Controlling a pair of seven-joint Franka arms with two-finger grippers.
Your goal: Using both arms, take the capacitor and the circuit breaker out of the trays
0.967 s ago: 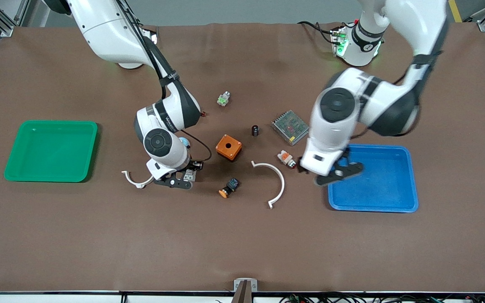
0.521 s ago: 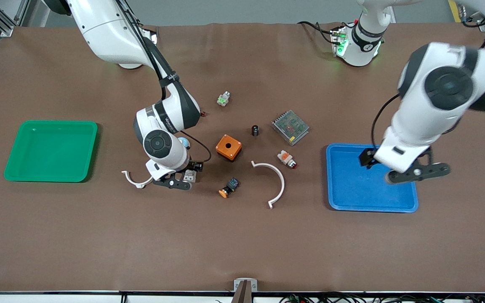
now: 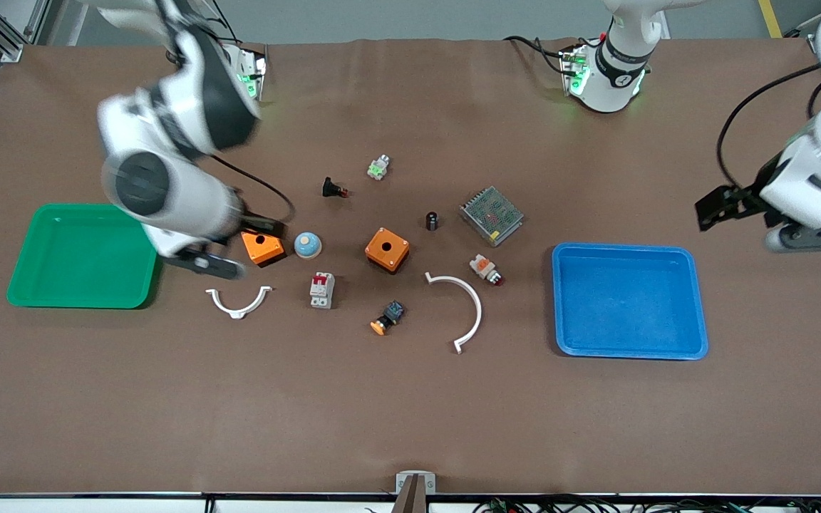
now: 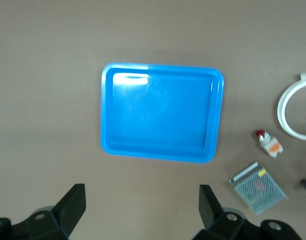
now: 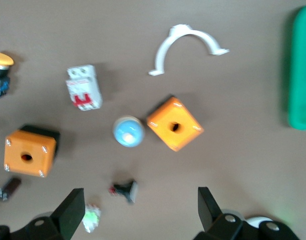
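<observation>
tabletop carries all parts | blue tray, green tray empty | left tool, right tool spread, holding nothing | circuit breaker, capacitor out; task looks done
</observation>
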